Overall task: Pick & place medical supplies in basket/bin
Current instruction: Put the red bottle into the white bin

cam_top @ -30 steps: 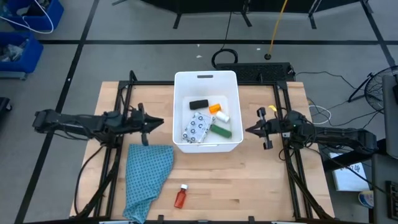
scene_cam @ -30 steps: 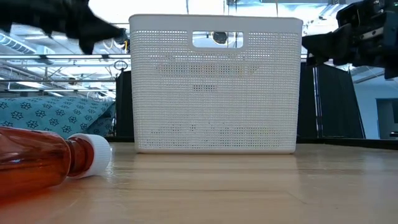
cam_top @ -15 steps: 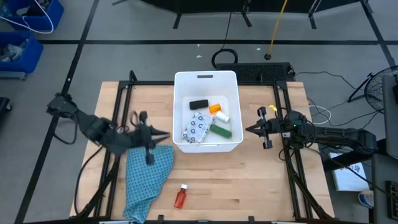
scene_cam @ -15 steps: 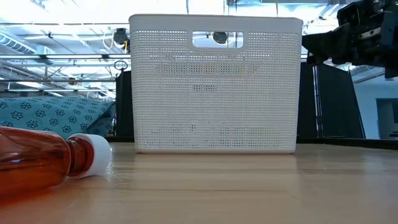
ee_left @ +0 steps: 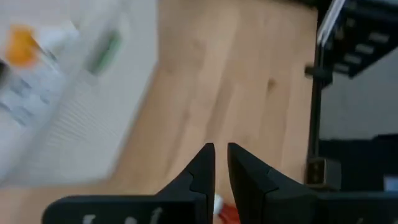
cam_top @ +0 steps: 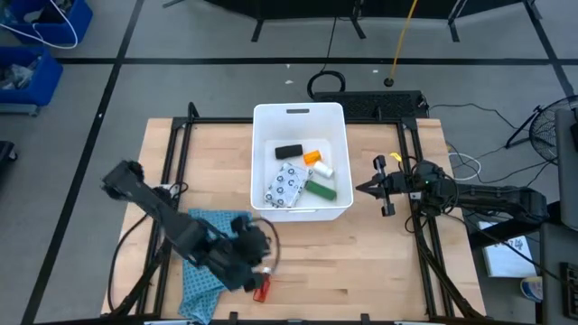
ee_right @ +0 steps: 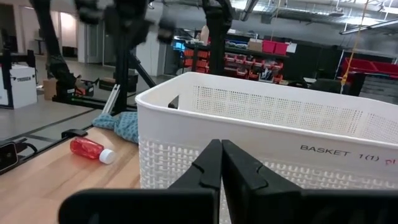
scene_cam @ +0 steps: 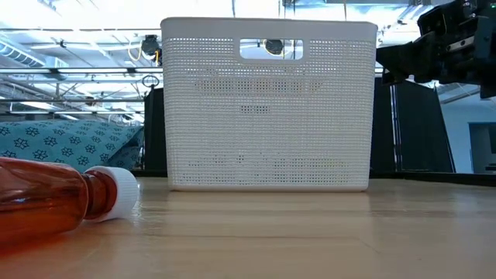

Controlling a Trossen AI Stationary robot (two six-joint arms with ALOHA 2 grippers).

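Note:
The red bottle [cam_top: 262, 288] lies on its side near the table's near edge, white cap toward the basket; it also shows in the low view [scene_cam: 46, 203]. The white basket [cam_top: 300, 110] holds the black block [cam_top: 288, 151], orange bottle [cam_top: 312, 156], white cylinder [cam_top: 323, 169], green block [cam_top: 320, 189] and dotted packet [cam_top: 286, 185]. My left gripper [cam_top: 262, 269] hovers high above the red bottle's cap end, open by a narrow gap [ee_left: 219, 149]. My right gripper [cam_top: 359, 188] is shut and hangs beside the basket's right wall.
A teal patterned cloth [cam_top: 206, 282] lies left of the red bottle, partly under my left arm. Black frame rails [cam_top: 178, 153] run along both sides of the table. Bare wood [cam_top: 361, 262] stretches right of the bottle, in front of the basket.
My left arm has swung from beside the basket's left wall toward the table's near edge, passing over the teal cloth, and now stands over the red bottle. It has left the low view. The bottle and the basket have stayed put.

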